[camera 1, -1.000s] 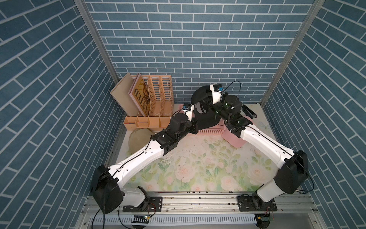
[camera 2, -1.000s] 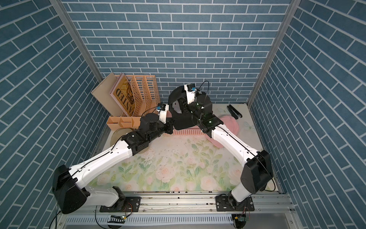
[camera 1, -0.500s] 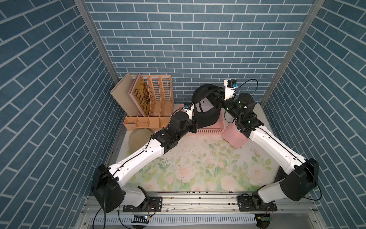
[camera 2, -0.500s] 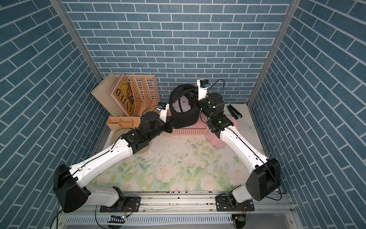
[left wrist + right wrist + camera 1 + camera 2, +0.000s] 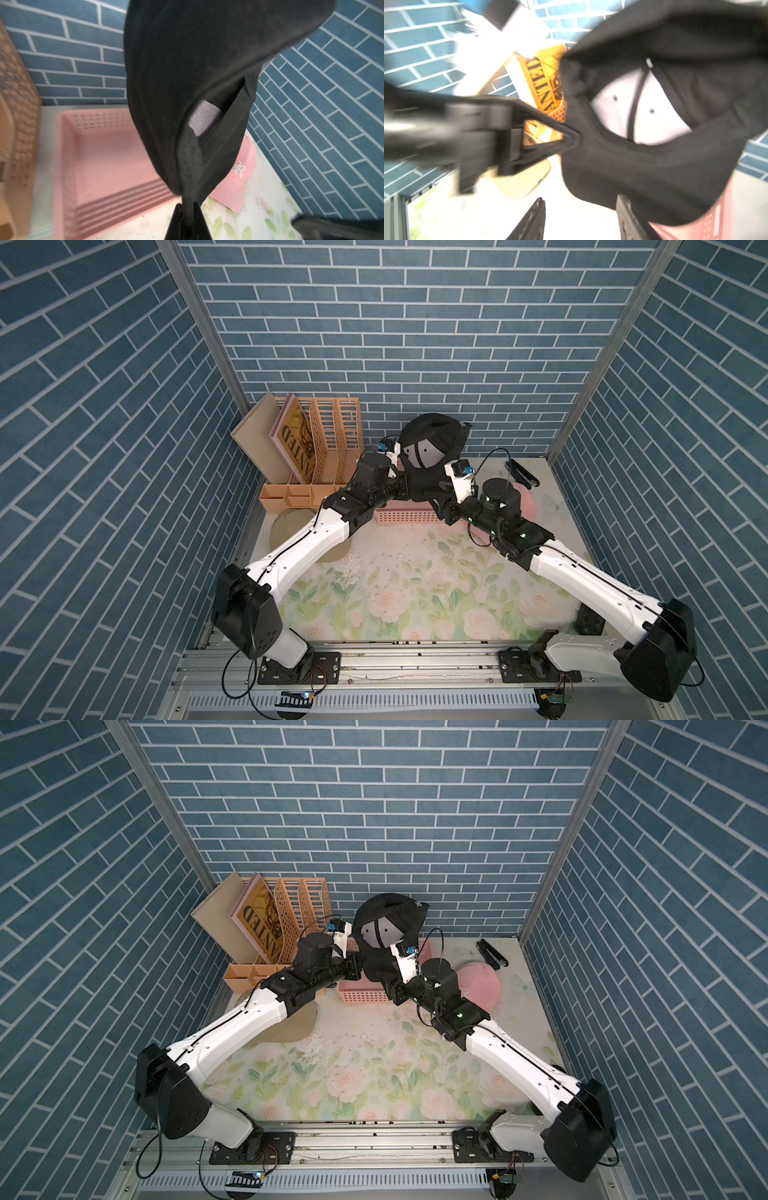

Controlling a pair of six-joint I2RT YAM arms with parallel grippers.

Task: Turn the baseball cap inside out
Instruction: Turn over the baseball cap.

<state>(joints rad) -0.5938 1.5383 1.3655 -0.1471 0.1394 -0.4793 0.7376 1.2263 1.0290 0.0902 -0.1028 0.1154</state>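
Note:
A black baseball cap (image 5: 432,448) (image 5: 386,919) hangs in the air over the back of the table, its opening turned toward the top cameras so the white inner panels show. My left gripper (image 5: 404,486) (image 5: 188,205) is shut on the cap's (image 5: 187,83) lower edge, pinching the fabric between both fingers. My right gripper (image 5: 437,498) (image 5: 580,199) is open just below the brim (image 5: 654,176). One of its fingers stands next to the brim's edge, with nothing between the jaws.
A pink basket (image 5: 405,515) (image 5: 104,155) sits under the cap. A pink cap (image 5: 527,506) (image 5: 239,172) lies to its right and a tan cap (image 5: 291,531) to its left. An orange file rack with books (image 5: 328,439) fills the back left corner. A black object (image 5: 521,475) lies at the back right.
My right gripper came out of the cap, swung right, then dropped below the brim while its jaws widened. The cap's crown rose and spread open. My left gripper kept its hold.

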